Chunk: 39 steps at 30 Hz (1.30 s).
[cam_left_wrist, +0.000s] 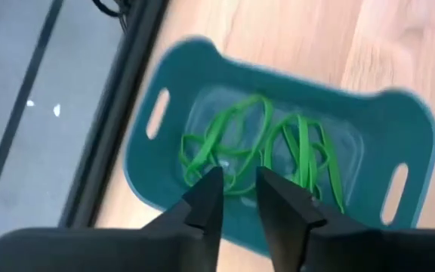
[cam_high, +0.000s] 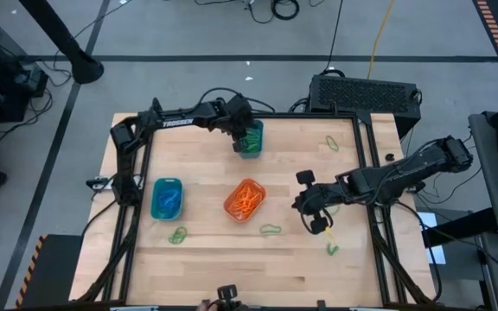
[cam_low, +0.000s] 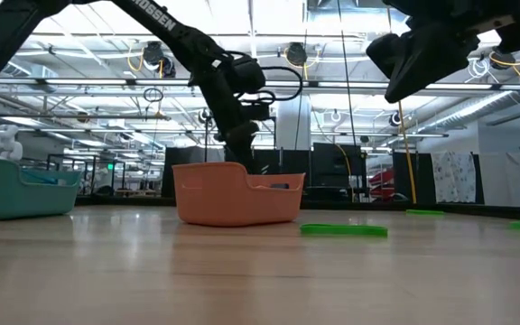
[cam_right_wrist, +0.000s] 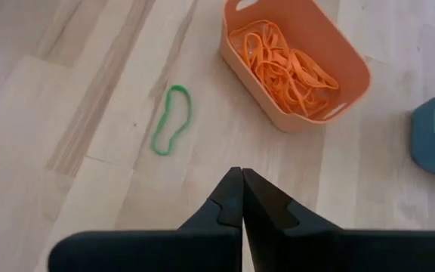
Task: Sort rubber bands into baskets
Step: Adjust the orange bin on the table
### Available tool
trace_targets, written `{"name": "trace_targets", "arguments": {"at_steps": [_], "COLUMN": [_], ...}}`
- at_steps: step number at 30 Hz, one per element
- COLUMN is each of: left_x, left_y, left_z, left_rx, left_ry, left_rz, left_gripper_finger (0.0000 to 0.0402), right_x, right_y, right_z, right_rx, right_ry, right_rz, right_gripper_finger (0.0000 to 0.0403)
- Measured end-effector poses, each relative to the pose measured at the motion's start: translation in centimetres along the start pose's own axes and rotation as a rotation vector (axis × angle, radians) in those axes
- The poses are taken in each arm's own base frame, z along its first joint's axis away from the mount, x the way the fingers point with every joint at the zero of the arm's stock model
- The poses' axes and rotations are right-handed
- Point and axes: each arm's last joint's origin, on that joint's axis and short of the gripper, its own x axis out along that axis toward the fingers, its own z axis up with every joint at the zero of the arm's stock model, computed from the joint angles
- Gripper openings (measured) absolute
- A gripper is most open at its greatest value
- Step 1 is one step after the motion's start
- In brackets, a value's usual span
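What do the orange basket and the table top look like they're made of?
Orange basket: likely moulded plastic, matte, with smooth rounded corners and a cut-out handle slot. Table top: apparently light wood, with visible grain and plank seams and a faint sheen.

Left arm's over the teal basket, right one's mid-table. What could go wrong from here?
1. The left gripper hangs above the teal basket with jaws slightly apart; the green bands inside lie tangled, so a band could catch on a finger and lift out as the arm leaves.
2. Loose green bands lie spread about the table top; a missed pick may flick one off.
3. The right gripper is shut; it must open before descending on the band near the orange basket.
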Motion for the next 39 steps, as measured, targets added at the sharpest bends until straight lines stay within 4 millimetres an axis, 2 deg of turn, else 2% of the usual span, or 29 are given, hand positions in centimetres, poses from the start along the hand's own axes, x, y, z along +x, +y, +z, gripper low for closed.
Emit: {"name": "trace_targets", "arguments": {"at_steps": [6,11,15,17,23,27,32,39], "left_x": [-1.2,-4.2,-7.3,-8.0,-6.3,-4.5,-3.3,-3.2], "left_y": [-0.6,-1.7,-3.1,-4.4,-9.7,-12.9,-14.8,-16.1], "left_z": [0.0,-0.9,-2.1,-3.1,-6.7,-8.7,-9.4,-9.0], "left_rx": [0.028,0.084,0.045,0.009,0.040,0.113,0.147,0.122], "left_ry": [0.025,0.132,0.235,0.301,0.423,0.404,0.309,0.235], "left_rz": [-0.027,-0.086,-0.165,-0.242,-0.310,-0.326,-0.329,-0.327], "left_gripper_finger": [0.0110,0.0111,0.0111,0.0111,0.0111,0.0111,0.0111,0.0111], "right_x": [0.0,0.5,2.0,3.3,7.6,9.5,11.8,13.2], "right_y": [-0.2,-0.5,-0.7,-0.8,-1.9,-2.8,-4.0,-5.5], "right_z": [0.4,1.2,1.5,1.5,1.1,0.1,-0.8,-1.7], "right_rx": [0.013,-0.007,-0.034,-0.051,-0.063,-0.045,0.000,0.043], "right_ry": [-0.037,-0.118,-0.121,-0.099,-0.064,0.008,-0.001,0.018], "right_rz": [-0.008,-0.026,-0.034,-0.039,-0.073,-0.079,0.052,0.049], "right_gripper_finger": [0.0000,0.0000,0.0000,0.0000,0.0000,0.0000,0.0000,0.0000]}}
